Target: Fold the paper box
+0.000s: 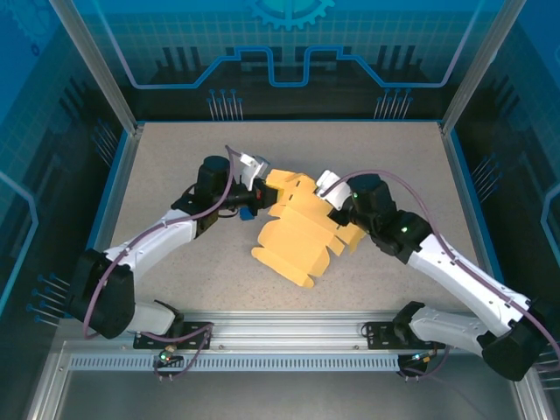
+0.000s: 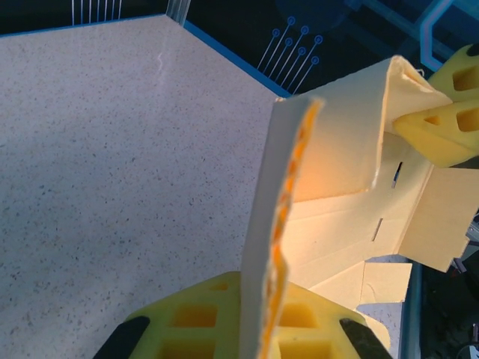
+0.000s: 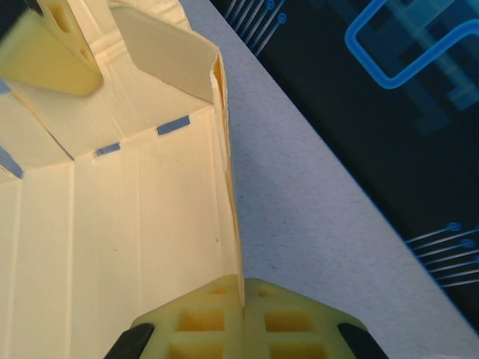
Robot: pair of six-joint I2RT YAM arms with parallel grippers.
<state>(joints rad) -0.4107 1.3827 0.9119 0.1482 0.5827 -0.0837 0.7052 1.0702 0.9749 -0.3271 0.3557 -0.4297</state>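
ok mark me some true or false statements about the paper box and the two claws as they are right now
1. The left claw pinches an edge of the paper box. True.
2. The right claw hangs open, clear of the card. False: it is shut on a card edge as well.
3. The paper box is a finished, closed box. False: it is an open cut-out with its flaps spread.
4. Part of the card stands raised off the table. True.
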